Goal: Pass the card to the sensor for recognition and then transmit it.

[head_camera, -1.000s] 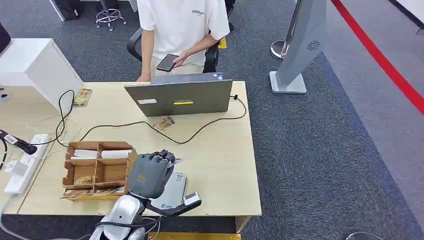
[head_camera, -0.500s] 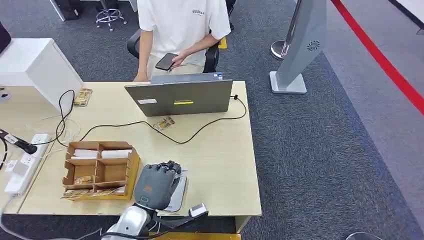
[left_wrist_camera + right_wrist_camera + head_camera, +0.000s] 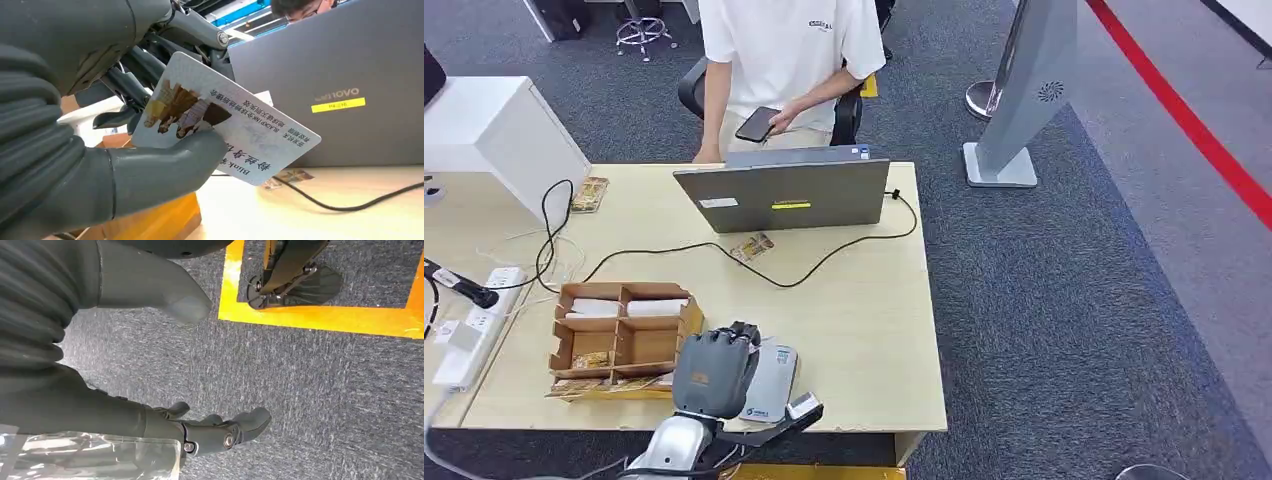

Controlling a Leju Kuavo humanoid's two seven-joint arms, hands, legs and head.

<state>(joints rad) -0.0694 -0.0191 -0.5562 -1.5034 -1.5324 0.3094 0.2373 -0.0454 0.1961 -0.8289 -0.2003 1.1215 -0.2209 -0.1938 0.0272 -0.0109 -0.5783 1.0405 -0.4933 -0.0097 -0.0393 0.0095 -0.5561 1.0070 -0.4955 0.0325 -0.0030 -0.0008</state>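
1. The left hand (image 3: 714, 372) grasped the card (image 3: 227, 120), pinched between thumb and fingers (image 3: 130, 107), and hovered high beside the sensor (image 3: 771, 381) near the front edge of the worktop (image 3: 864, 300).
2. The right hand (image 3: 200, 432) hung over the carpet floor (image 3: 300, 390), released, fingers apart and holding nothing.
3. Risk: the pinch covered only one end of the card. The card appeared thin, stiff and glossy, so it would likely pivot or slide out on any contact with the sensor.
4. Risk: the card sat tilted in the left wrist view. A tilted face held above the reader could fail recognition.
5. Risk: the compartmented cardboard tray (image 3: 624, 335) stood just beside the hand; a sideways drift could knock it.
6. Materials: the sensor was a flat, rounded grey pad with a smooth casing; the card was rectangular, rounded at its corners, printed with figures and text; the worktop was pale, smooth wood laminate.
7. Beyond the hand stood a grey matt laptop (image 3: 784, 200), with a black cable (image 3: 824, 262) well apart from the hand.
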